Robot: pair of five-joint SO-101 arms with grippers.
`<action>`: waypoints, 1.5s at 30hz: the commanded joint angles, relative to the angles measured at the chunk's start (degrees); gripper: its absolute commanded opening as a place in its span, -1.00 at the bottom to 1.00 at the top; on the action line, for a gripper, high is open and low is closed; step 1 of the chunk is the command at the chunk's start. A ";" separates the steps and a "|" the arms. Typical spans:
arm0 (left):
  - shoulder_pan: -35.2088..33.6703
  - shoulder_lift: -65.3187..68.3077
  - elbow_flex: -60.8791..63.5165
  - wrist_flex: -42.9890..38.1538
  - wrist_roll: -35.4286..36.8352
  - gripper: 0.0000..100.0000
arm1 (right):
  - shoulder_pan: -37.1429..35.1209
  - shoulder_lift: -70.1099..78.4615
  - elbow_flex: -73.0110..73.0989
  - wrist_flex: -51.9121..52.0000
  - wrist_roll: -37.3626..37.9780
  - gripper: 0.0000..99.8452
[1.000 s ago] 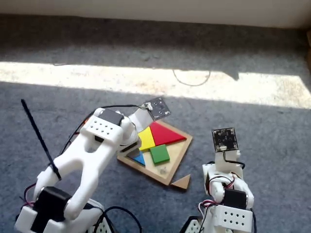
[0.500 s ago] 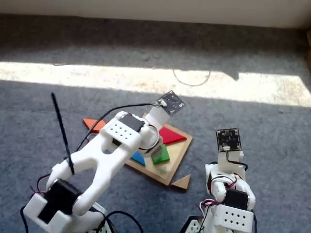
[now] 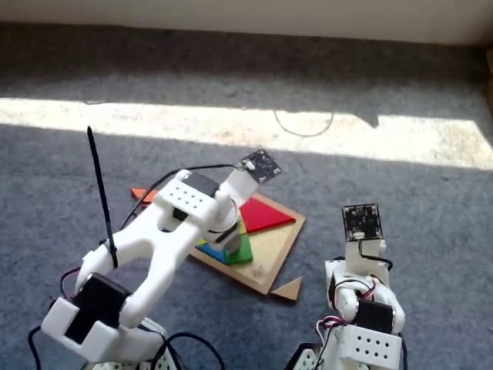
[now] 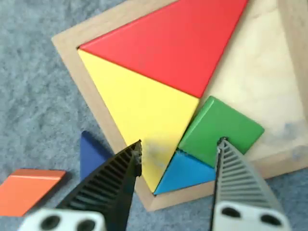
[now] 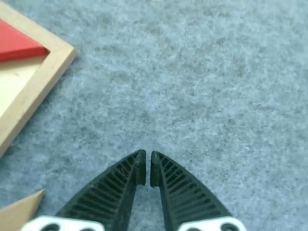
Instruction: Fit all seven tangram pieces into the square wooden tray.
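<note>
Lying on the grey carpet (image 3: 400, 193) at the far left, an orange parallelogram (image 4: 26, 190) sits well outside the tray. Just to its right, a dark blue piece (image 4: 91, 151) rests on the carpet just beside the tray's left rim, partly hidden behind one finger of the left gripper.

The left gripper (image 4: 179, 143) stands over the near-left part of the square wooden tray (image 4: 67, 41) with its fingers spread wide and nothing between them. One fingertip is over the yellow triangle (image 4: 139, 106) close to the rim. The other is over the edge of the green square (image 4: 221, 130). Whether either fingertip touches a piece cannot be told.

Inside the tray, the yellow triangle lies along the left rim with the red triangle (image 4: 178, 43) flush against its far-right side. The green square meets both at their shared corner. A light blue triangle (image 4: 185, 172) sits at the left corner, touching the yellow triangle and the green square. The tray's right part is bare wood.

On the carpet just beside the tray's near corner lies a tan triangle (image 3: 287, 290).

Farther right, the right gripper (image 5: 144, 166) hangs over bare carpet, its fingers drawn together, the tips almost touching and holding nothing. It is apart from the tray, with the tan triangle to its left.
</note>
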 commanded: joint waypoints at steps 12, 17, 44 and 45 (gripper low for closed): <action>-7.34 -25.19 1.54 4.75 -2.11 -0.51 | 0.66 -0.66 1.27 -1.01 0.70 -0.93; -15.87 -28.79 1.01 7.03 -2.11 -0.51 | 0.66 -0.66 1.27 -1.01 0.70 -0.93; -31.87 6.29 -17.01 5.71 -39.56 -0.51 | 0.57 -0.66 1.27 -1.01 0.70 -0.93; -31.78 7.69 -17.63 5.71 -40.26 -0.51 | 0.57 -0.66 1.27 -1.01 0.70 -0.93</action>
